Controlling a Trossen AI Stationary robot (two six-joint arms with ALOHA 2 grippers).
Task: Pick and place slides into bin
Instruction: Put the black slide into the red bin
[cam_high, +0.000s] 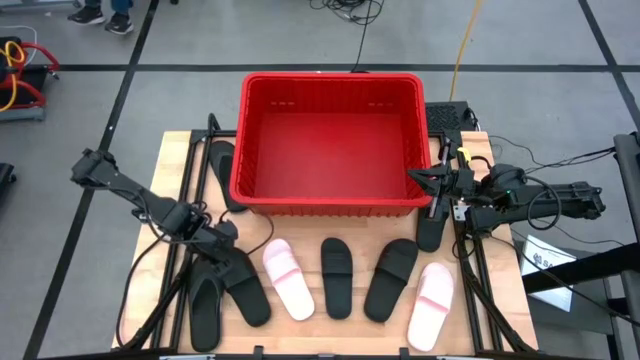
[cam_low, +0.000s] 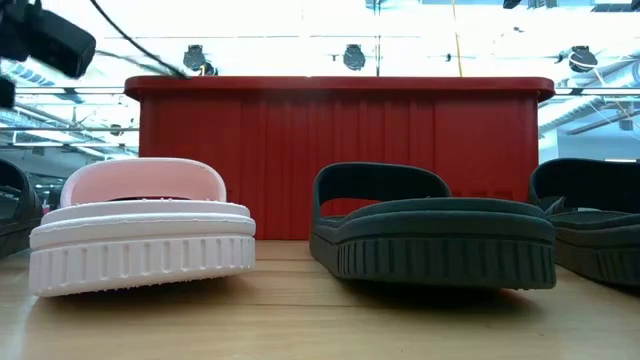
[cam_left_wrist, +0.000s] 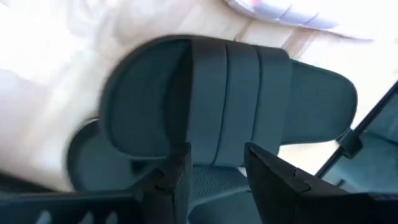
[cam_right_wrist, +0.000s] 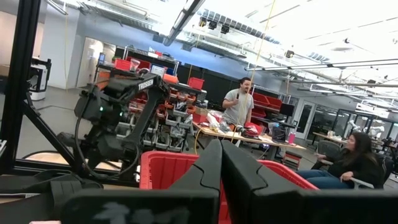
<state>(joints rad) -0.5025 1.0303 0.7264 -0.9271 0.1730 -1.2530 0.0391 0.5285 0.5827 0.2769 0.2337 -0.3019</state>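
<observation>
The red bin (cam_high: 330, 145) stands at the table's far middle and holds no slides. A row of slides lies near the front edge: two black (cam_high: 205, 310) (cam_high: 243, 288), a white-pink one (cam_high: 288, 278), two black (cam_high: 337, 277) (cam_high: 390, 278) and another white-pink one (cam_high: 432, 305). One more black slide (cam_high: 222, 170) lies left of the bin, and another (cam_high: 432, 230) lies under the right arm. My left gripper (cam_high: 228, 238) is open, low over the second black slide's strap (cam_left_wrist: 239, 93). My right gripper (cam_high: 418, 178) is shut and empty at the bin's right rim (cam_right_wrist: 273, 171). My left gripper (cam_left_wrist: 214, 180) comes down at a slant, with its open fingers (cam_left_wrist: 177, 180) on either side of the near end of the black slide's strap (cam_left_wrist: 217, 149). I cannot tell whether they touch it. The slide partly overlaps the black slide beside it.
In the low view a white-pink slide (cam_low: 140, 230) and a black slide (cam_low: 430, 230) lie in front of the bin wall (cam_low: 340, 150). Black frame rails run along both table sides (cam_high: 470, 270). People show in the room beyond (cam_right_wrist: 239, 99).
</observation>
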